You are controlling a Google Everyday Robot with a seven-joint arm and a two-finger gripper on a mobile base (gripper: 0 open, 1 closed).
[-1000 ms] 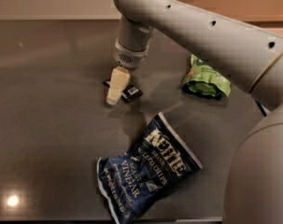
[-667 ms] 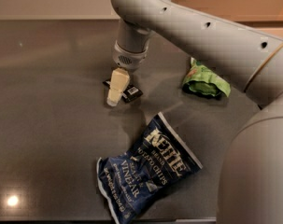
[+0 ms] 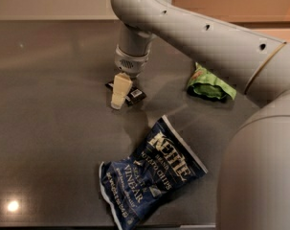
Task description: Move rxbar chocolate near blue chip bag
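Observation:
The rxbar chocolate [image 3: 134, 95] is a small flat black wrapper with a whitish patch, lying on the dark tabletop [image 3: 49, 128]. My gripper [image 3: 120, 91] hangs straight down from the arm and sits right on the bar's left half, covering part of it. The blue chip bag [image 3: 151, 174] is large, crinkled and dark blue with white "Kettle" lettering. It lies flat near the front edge, below and to the right of the bar, a short gap away.
A smaller green snack bag [image 3: 209, 84] lies to the right of the bar, partly behind my arm [image 3: 216, 42]. My arm's lower link fills the right side of the view. A wall runs along the table's far edge.
The gripper stays over the rxbar chocolate at almost the same spot. The upper arm has shifted slightly in the view. The bags have not moved.

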